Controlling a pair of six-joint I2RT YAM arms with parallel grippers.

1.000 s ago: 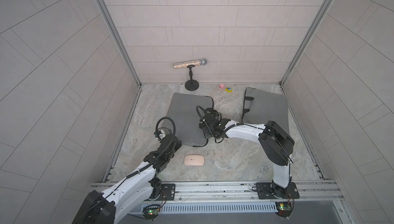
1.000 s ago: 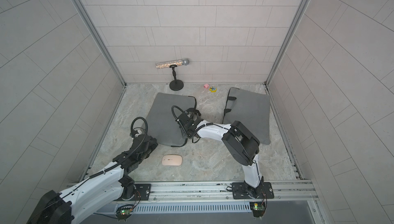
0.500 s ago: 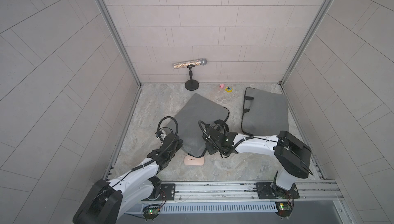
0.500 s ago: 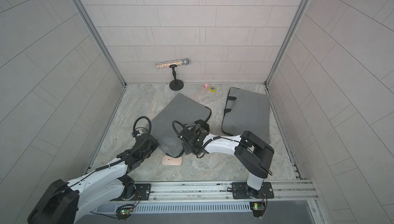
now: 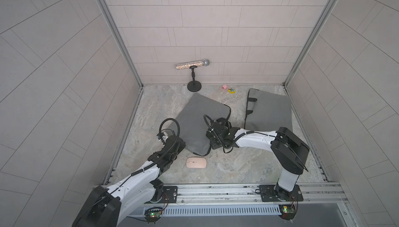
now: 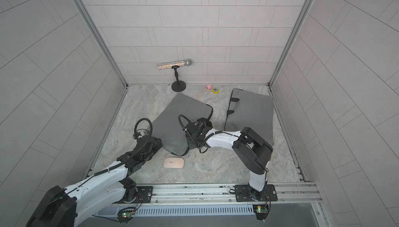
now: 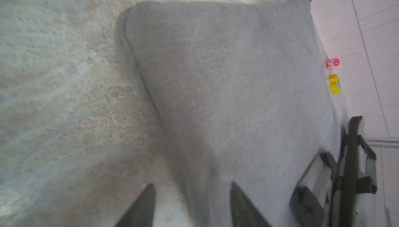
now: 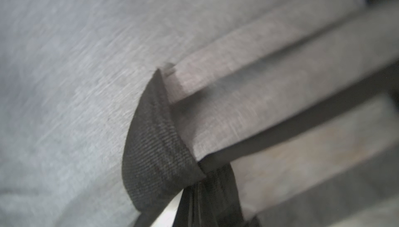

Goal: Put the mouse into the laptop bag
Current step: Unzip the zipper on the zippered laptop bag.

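Showing a pale pink mouse [image 5: 196, 162], low and smooth-shelled, flat on the desk [image 5: 237, 165] just beside the near corner of the grey laptop bag [image 5: 200, 120]. Likely light, rigid and slick; best pinched across its long sides. With left end effector [image 7: 192, 194] spread, right end effector [image 5: 212, 145] pinching the bag's black trim.

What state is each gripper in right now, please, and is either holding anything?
Left gripper: open, holding nothing, at the laptop bag edge.
Right gripper: closed on the laptop bag's black strap.
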